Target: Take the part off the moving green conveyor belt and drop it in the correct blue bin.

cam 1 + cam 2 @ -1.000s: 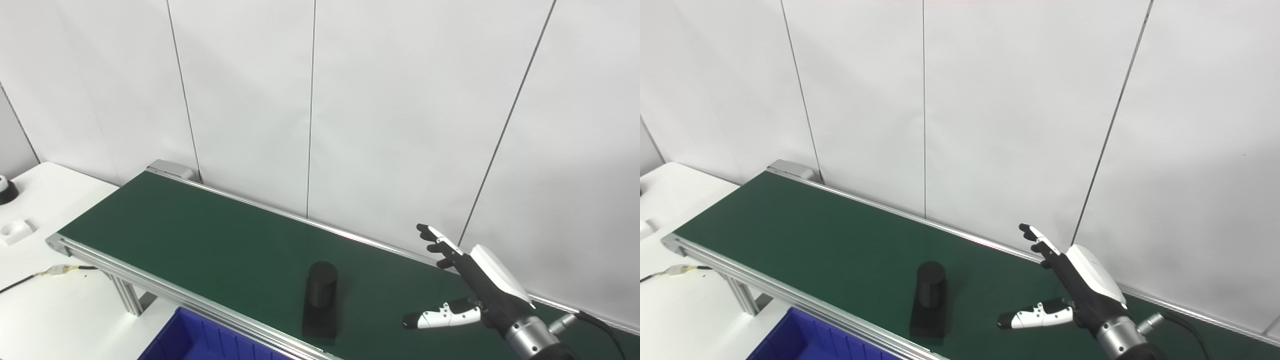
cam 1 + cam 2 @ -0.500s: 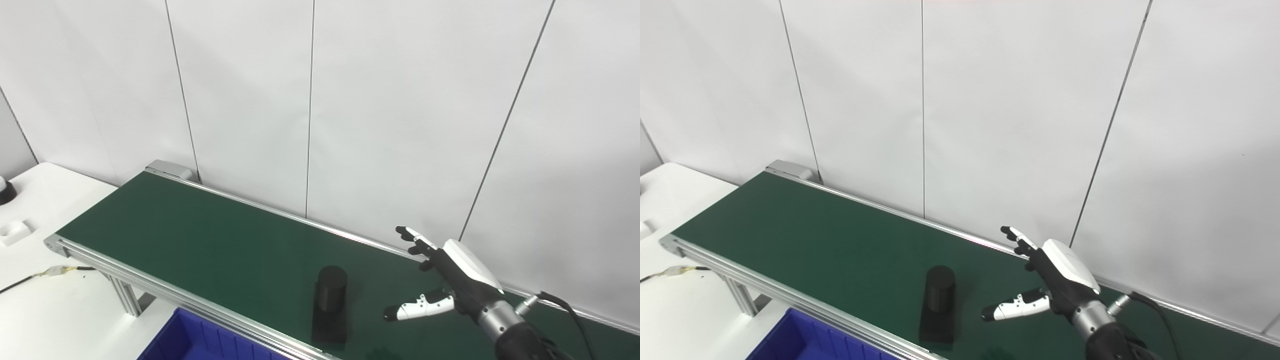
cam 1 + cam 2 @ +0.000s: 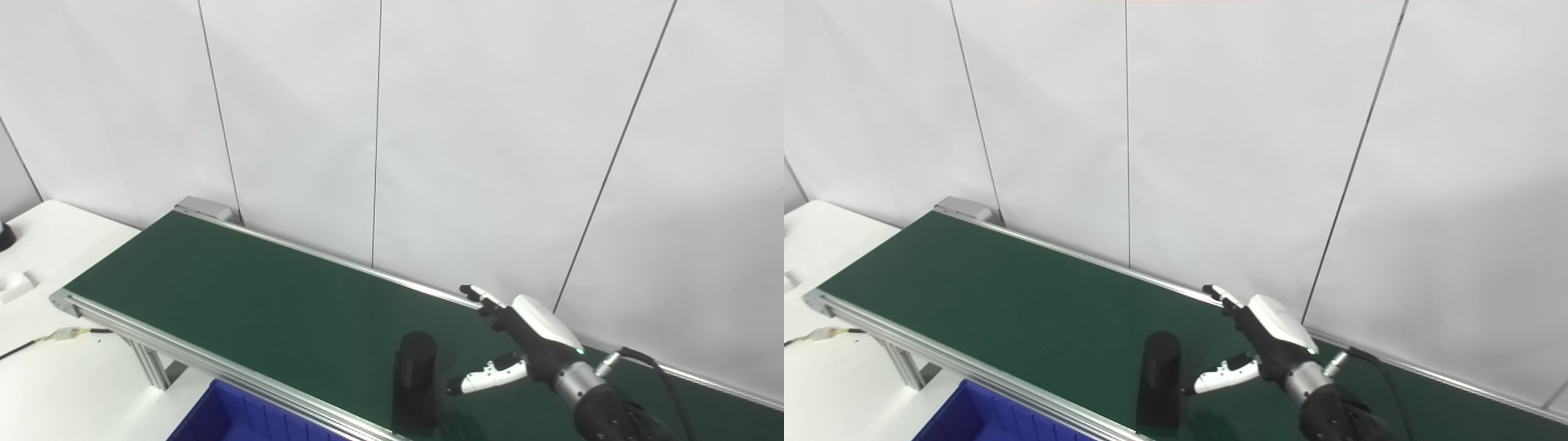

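Note:
A black upright cylinder [image 3: 416, 365] stands on the green conveyor belt [image 3: 257, 300] near its front rail; it also shows in the right eye view [image 3: 1160, 366]. My right hand [image 3: 520, 346] is open just to the right of it, fingers spread, palm facing the cylinder; it also shows in the right eye view [image 3: 1258, 346]. The white thumb tip almost reaches the cylinder's side, but I cannot tell if it touches. A blue bin [image 3: 239, 416] sits below the belt's front rail. My left hand is out of sight.
A white table [image 3: 55, 367] lies to the left with a cable [image 3: 55, 337] and a small white block [image 3: 13, 285]. A white panelled wall runs close behind the belt. The belt's left end [image 3: 64, 300] has an aluminium frame and leg.
My right hand moved left and lower toward the cylinder, staying open. The cylinder rode the belt a little to the right. The camera view has shifted slightly.

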Available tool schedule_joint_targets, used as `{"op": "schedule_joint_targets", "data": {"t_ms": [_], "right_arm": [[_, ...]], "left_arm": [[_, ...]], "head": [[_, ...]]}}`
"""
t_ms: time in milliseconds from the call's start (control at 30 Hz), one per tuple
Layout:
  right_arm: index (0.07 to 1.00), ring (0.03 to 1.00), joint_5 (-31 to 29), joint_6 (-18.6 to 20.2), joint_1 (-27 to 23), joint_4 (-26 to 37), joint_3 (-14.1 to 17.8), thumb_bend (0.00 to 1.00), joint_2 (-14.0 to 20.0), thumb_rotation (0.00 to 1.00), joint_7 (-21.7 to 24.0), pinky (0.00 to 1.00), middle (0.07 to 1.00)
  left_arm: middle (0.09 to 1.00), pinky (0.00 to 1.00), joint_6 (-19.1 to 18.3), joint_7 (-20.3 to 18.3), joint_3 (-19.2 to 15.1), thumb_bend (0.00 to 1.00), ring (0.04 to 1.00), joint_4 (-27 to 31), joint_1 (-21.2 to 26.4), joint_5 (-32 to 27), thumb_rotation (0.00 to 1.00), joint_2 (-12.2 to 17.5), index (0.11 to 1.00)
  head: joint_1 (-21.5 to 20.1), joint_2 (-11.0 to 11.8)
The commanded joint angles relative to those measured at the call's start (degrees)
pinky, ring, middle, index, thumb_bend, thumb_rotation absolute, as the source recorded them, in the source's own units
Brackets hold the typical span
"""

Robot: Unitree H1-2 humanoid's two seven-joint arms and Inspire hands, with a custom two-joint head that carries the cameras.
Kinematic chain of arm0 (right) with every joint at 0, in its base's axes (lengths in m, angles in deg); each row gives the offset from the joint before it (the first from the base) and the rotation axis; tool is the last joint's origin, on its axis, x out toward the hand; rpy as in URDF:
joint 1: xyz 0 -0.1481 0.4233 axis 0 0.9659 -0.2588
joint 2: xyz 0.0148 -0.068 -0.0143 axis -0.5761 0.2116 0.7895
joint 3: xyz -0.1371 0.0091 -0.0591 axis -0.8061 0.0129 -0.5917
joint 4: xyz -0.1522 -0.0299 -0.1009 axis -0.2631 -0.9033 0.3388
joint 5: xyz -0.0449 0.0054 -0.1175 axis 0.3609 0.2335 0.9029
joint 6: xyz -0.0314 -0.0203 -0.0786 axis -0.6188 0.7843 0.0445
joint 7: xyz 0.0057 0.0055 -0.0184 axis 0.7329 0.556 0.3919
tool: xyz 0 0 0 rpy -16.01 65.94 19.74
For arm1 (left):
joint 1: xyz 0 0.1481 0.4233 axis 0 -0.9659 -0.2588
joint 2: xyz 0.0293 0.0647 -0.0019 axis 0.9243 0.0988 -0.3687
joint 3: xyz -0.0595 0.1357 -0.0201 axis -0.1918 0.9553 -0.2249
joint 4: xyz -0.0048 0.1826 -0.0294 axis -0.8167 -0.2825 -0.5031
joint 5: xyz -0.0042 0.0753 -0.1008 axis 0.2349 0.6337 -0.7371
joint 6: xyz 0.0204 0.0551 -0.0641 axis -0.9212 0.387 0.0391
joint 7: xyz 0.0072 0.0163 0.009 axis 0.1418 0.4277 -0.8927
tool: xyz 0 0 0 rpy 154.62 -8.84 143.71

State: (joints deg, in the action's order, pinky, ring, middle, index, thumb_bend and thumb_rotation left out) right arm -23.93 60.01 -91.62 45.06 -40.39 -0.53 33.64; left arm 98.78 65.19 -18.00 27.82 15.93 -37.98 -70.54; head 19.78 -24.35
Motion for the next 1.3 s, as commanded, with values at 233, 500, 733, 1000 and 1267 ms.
{"op": "schedule_joint_targets", "data": {"t_ms": [233, 500, 733, 1000, 1267], "right_arm": [[0.949, 0.872, 1.2, -1.6, -4.4, -4.5, -1.3, 0.96, -3.3, 0.4, -3.4, 0.79, 0.922], [0.95, 0.867, 2.8, -2.6, -5.5, -8.9, -3.1, 0.95, -4.7, 0.41, -5.0, 0.8, 0.923], [0.949, 0.871, 4.1, -3.2, -6.5, -14.5, -5.2, 0.93, -5.7, 0.41, -6.8, 0.79, 0.921], [0.937, 0.857, 3.8, -2.6, -5.9, -19.3, -5.6, 0.92, -6.6, 0.37, -7.0, 0.7, 0.918], [0.889, 0.791, 1.4, -3.5, -4.1, -23.4, -4.9, 0.89, -6.5, 0.16, -7.6, 0.62, 0.892]], "left_arm": [[0.783, 0.7, 1.6, 0.7, 0.2, 0.95, 0.754, 1.4, 0.6, 0.5, 0.25, -0.4, 0.8], [0.787, 0.71, 1.1, 0.5, 0.1, 0.95, 0.758, 1.9, 0.4, 0.2, 0.23, -0.5, 0.801], [0.783, 0.69, 1.8, 0.6, 0.1, 0.94, 0.749, 2.4, 0.3, 0.1, 0.22, -0.3, 0.804], [0.778, 0.69, 2.0, 1.0, 0.1, 0.93, 0.742, 3.5, 0.0, 0.5, 0.19, -0.2, 0.807], [0.799, 0.73, 0.9, 0.1, 0.1, 0.93, 0.771, 4.5, -0.5, -0.7, 0.23, -0.4, 0.816]], "head": [[-0.1, -0.7], [-0.5, -1.4], [-1.6, -2.8], [-3.1, -4.7], [-3.7, -5.7]]}}
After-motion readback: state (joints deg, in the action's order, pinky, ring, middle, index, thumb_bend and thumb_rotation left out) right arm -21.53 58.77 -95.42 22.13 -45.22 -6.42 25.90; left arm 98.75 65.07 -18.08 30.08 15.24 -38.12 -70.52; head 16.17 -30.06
